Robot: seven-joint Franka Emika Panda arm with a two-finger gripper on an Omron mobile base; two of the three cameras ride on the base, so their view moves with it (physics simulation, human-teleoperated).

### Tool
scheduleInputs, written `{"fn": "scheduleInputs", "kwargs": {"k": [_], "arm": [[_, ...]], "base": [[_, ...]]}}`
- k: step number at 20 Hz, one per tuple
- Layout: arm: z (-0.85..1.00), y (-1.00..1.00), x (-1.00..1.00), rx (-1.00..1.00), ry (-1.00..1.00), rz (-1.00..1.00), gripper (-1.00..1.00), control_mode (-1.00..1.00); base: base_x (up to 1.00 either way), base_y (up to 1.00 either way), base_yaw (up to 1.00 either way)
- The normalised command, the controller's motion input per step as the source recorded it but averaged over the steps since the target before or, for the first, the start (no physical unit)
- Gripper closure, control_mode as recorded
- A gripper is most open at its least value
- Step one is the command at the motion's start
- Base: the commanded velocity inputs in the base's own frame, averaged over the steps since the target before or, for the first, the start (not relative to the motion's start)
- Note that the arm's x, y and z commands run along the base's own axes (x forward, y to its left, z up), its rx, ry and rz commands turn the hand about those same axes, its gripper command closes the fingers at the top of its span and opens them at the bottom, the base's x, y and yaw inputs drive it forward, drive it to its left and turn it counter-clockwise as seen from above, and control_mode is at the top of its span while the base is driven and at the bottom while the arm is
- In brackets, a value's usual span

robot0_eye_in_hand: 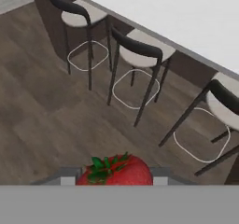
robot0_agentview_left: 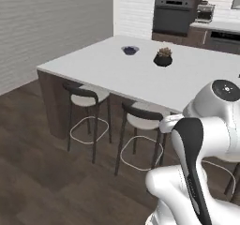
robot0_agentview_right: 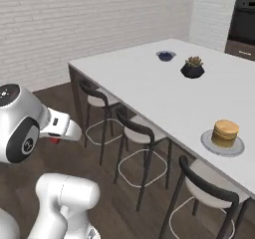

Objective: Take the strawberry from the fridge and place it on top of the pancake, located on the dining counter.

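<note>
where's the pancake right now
The pancake sits on a white plate near the dining counter's near edge, at the right of the right base view, above a stool.

Ahead of me, a small dark bowl (robot0_agentview_left: 130,49) and a black pot with a spiky plant (robot0_agentview_left: 162,57) sit near each other on the tabletop. Black-framed stools (robot0_agentview_left: 87,99) with pale seats line its near edge, over dark wood floor (robot0_agentview_left: 42,172). A wall oven (robot0_agentview_left: 172,9) stands beyond.
</note>
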Motion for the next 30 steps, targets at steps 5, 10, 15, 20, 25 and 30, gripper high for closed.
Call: {"fn": "scheduleInputs", "kwargs": {"k": [5, 10, 15, 20, 25, 30], "arm": [[0.00, 0.00, 0.00, 0.00, 0.00, 0.00, 1.00, 1.00], [0.00, 0.00, 0.00, 0.00, 0.00, 0.00, 1.00, 1.00], [0.00, 0.00, 0.00, 0.00, 0.00, 0.00, 1.00, 1.00], [0.00, 0.00, 0.00, 0.00, 0.00, 0.00, 1.00, 1.00], [0.00, 0.00, 0.00, 0.00, 0.00, 0.00, 1.00, 1.00], [0.00, 0.00, 0.00, 0.00, 0.00, 0.00, 1.00, 1.00]], "base": [[0.49, -0.42, -0.66], [0.46, -0.43, -0.67], [0.50, -0.23, -0.67], [0.58, 0.08, -0.50], [0.55, 0.10, -0.13], [0.20, 0.42, -0.01]]}}
